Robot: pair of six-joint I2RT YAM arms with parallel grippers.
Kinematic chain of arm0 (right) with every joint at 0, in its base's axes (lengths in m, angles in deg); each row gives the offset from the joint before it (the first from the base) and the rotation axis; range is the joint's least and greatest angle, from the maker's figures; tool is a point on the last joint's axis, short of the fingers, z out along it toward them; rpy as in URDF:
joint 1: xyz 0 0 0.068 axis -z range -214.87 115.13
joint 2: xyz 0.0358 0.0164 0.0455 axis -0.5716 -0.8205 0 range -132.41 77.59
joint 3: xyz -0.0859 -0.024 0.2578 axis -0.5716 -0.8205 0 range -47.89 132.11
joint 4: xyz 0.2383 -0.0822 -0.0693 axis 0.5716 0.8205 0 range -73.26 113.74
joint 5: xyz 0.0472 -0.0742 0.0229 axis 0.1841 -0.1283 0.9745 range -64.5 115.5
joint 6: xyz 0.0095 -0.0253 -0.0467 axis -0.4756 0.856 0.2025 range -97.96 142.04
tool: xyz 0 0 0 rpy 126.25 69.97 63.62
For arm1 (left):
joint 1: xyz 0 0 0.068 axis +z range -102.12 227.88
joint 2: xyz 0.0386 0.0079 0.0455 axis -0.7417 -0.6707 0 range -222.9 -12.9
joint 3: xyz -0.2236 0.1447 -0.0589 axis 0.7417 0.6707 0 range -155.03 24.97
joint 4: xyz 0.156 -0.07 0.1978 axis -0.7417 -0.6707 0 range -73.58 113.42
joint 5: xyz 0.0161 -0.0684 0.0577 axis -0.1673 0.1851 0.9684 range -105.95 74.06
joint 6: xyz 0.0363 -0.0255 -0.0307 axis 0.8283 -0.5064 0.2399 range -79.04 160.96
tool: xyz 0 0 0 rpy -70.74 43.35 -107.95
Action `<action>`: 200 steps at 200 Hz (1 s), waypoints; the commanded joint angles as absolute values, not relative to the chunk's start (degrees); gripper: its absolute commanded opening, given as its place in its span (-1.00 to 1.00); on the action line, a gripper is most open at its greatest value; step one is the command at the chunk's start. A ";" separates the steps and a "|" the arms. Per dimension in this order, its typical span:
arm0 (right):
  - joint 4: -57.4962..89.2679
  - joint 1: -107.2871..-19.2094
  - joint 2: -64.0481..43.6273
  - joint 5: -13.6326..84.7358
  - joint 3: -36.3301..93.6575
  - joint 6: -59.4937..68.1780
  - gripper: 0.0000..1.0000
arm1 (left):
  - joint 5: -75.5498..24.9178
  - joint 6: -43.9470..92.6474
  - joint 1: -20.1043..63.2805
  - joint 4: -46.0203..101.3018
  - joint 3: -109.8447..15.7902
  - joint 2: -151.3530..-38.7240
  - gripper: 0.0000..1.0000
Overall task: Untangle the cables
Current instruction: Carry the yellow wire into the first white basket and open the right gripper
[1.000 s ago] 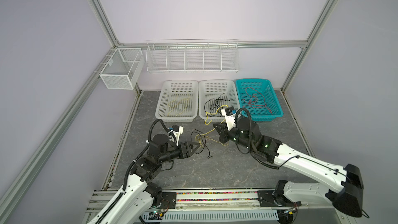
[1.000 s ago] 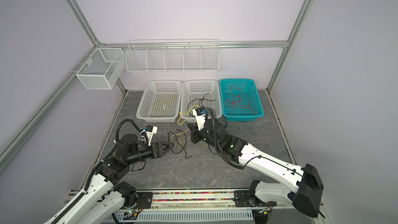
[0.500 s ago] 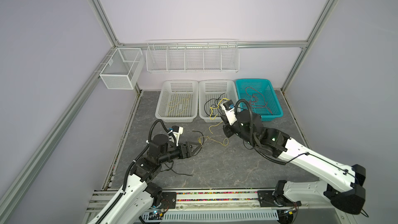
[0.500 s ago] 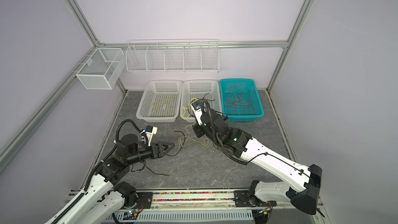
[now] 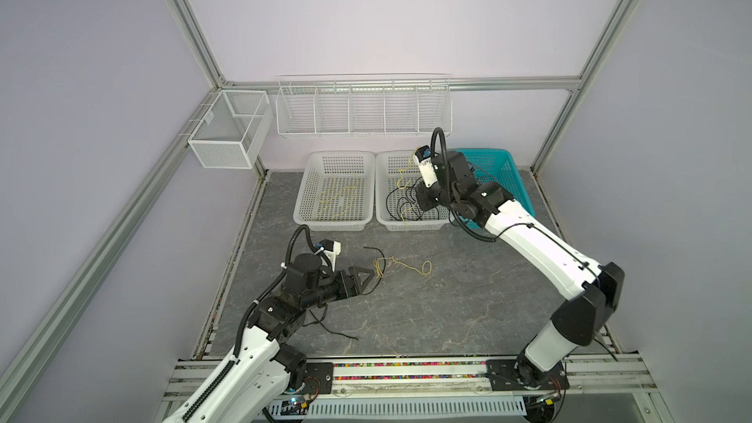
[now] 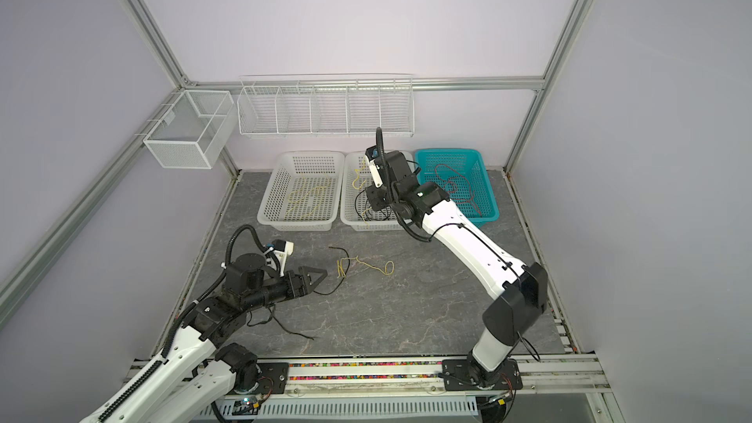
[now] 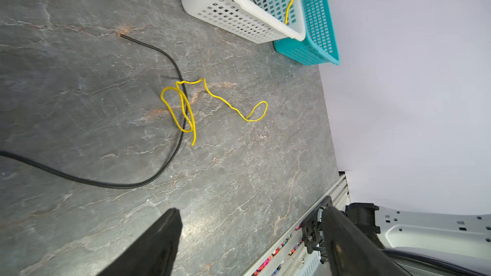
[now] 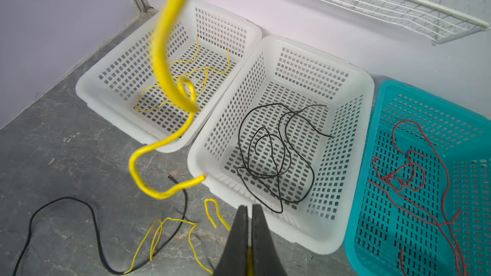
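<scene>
The grey marbled table (image 5: 447,311) carries three baskets in one row along its twelve o'clock edge, close side by side. A white basket (image 5: 331,225) stands toward eleven o'clock, a second white basket (image 5: 409,225) at twelve and a teal basket (image 5: 492,153) toward one. Near the centre, a little toward nine o'clock, a loose yellow cable (image 5: 408,266) lies flat on the stone. Its looped end crosses a black cable (image 5: 383,257), which runs on toward seven o'clock to a free end.

At the table's (image 6: 407,311) rear stand left basket (image 6: 297,223), middle basket (image 6: 350,197) and right basket (image 6: 486,197), each containing cables (image 8: 277,152). Before them, crossed cables (image 6: 344,268) lie on the table; a hanging cable (image 8: 159,49) dangles above the middle basket.
</scene>
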State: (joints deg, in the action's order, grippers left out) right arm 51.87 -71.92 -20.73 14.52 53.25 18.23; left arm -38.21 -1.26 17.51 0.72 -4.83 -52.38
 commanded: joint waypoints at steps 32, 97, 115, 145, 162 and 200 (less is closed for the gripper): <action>57.38 -67.20 -32.53 22.80 67.28 18.50 -0.87 | -33.14 -0.52 17.64 -2.62 -5.80 -52.46 0.68; 56.87 -69.12 -43.95 31.66 81.04 14.66 -0.87 | -29.66 -0.62 17.61 -3.64 -4.47 -50.53 0.68; 56.76 -70.09 -48.34 32.56 86.47 13.57 -0.87 | -29.29 -0.57 17.59 -4.32 -4.49 -50.00 0.68; 56.90 -71.64 -56.29 33.56 96.54 12.60 -0.87 | -28.84 -0.61 17.60 -5.12 -4.08 -48.49 0.67; 55.92 -72.50 -59.81 33.93 100.43 12.25 -0.87 | -28.69 -0.62 17.60 -5.39 -3.92 -47.97 0.67; 50.29 -74.03 -64.03 33.43 101.80 11.84 -0.87 | -28.70 -0.71 17.62 -5.58 -3.79 -47.79 0.68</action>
